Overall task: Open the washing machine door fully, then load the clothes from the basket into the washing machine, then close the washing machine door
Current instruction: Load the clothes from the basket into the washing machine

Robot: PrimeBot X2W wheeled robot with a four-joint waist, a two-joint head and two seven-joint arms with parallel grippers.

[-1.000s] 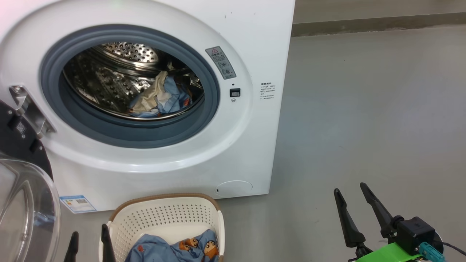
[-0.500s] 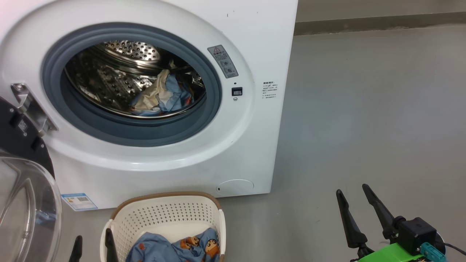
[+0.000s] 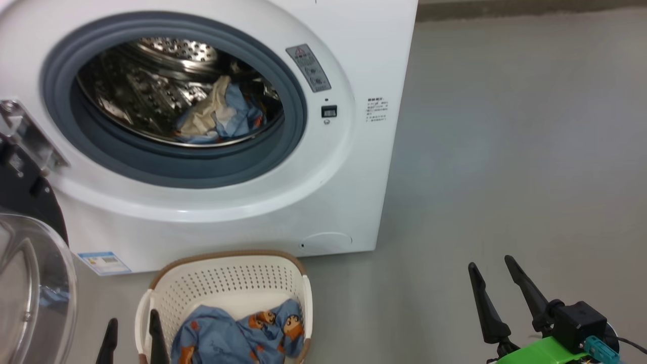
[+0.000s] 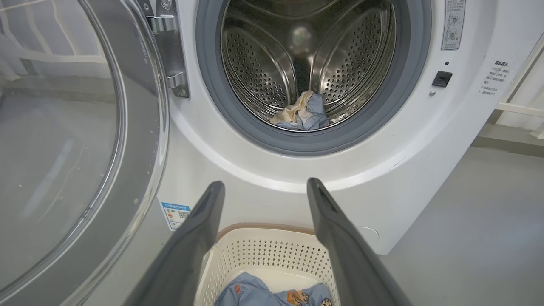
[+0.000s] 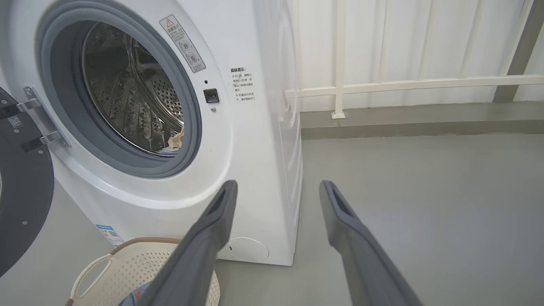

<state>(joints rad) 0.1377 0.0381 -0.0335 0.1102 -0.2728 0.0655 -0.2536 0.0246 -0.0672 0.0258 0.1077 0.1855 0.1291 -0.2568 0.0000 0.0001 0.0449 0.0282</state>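
The washing machine (image 3: 354,60) has a smooth, glossy white casing, and its drum (image 3: 146,96) is shiny perforated steel ringed by a matt grey rubber gasket (image 3: 177,174), with a bright metal hinge (image 3: 28,139) at the left edge of the head view. The washing machine door (image 3: 30,288), lower left, bulges in clear, glossy glass. At bottom centre the basket (image 3: 227,280) is matt cream perforated plastic with a brown woven-look rim, the clothes (image 3: 222,338) are soft, crumpled printed cloth, and the floor (image 3: 505,151) is smooth, matt grey.
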